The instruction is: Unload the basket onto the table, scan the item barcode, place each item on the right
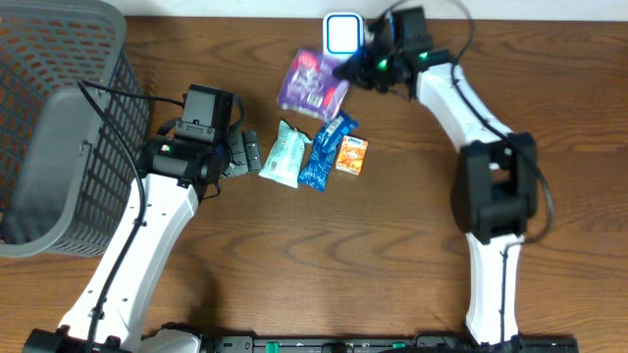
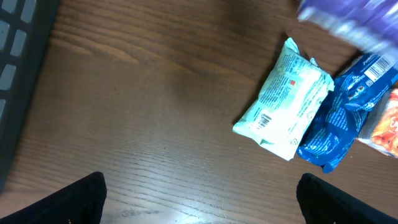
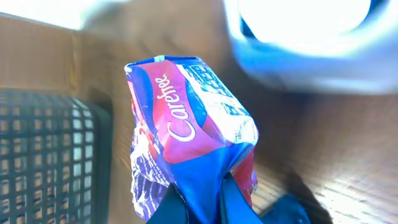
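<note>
The purple-and-magenta packet [image 3: 186, 124], crinkled foil lettered "Carefree" in white, was pinched at one edge by the jaws of the right gripper [image 1: 345, 69]. It was tilted, just beside the white, blue-rimmed scanner [image 1: 342, 34] on the surface.

Bare bench [image 1: 324, 265] is lying open between the two arms, on the near side of the packets. The grey basket [image 1: 98, 147] is walling off the left edge, and the mint packet [image 1: 287, 154], blue packet [image 1: 324, 152] and orange packet [image 1: 351, 155] are sitting pressed together, leaving no gap between them. At the far edge, the purple packet [image 1: 312, 83] is crowding the space just beside the scanner [image 1: 341, 32].
</note>
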`<control>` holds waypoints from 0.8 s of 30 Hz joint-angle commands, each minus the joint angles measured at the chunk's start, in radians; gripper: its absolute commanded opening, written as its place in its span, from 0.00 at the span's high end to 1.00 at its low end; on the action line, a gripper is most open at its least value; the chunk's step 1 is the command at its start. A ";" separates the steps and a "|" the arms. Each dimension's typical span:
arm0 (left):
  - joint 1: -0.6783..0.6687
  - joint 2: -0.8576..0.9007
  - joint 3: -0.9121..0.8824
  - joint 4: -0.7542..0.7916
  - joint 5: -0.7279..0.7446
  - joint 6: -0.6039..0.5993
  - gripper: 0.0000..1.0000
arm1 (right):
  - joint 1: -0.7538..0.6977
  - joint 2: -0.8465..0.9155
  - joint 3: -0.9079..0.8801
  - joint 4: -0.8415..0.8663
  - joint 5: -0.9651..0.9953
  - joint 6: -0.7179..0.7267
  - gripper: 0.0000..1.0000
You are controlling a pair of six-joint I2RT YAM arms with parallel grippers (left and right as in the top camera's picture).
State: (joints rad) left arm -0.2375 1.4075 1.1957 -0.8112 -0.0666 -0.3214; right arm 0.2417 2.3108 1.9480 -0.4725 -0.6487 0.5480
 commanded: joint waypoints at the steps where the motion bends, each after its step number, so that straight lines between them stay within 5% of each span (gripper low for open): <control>1: 0.003 0.005 0.008 -0.003 -0.013 -0.013 0.02 | 0.011 -0.172 0.016 0.003 0.150 -0.153 0.99; 4: 0.003 0.005 0.008 -0.003 -0.013 -0.013 0.02 | 0.018 -0.230 0.016 -0.009 0.272 -0.266 0.99; 13: 0.003 0.005 0.008 -0.003 -0.013 -0.013 0.02 | 0.181 -0.261 0.015 0.021 1.078 -0.756 0.99; 18: 0.003 0.005 0.008 -0.003 -0.013 -0.013 0.02 | 0.278 -0.184 0.015 0.206 1.369 -1.033 0.99; 24: 0.003 0.005 0.008 -0.003 -0.013 -0.013 0.02 | 0.336 0.034 0.015 0.649 1.700 -1.452 0.99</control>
State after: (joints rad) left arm -0.2375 1.4075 1.1957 -0.8116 -0.0666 -0.3214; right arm 0.5690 2.2482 1.9564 0.0589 0.7902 -0.6140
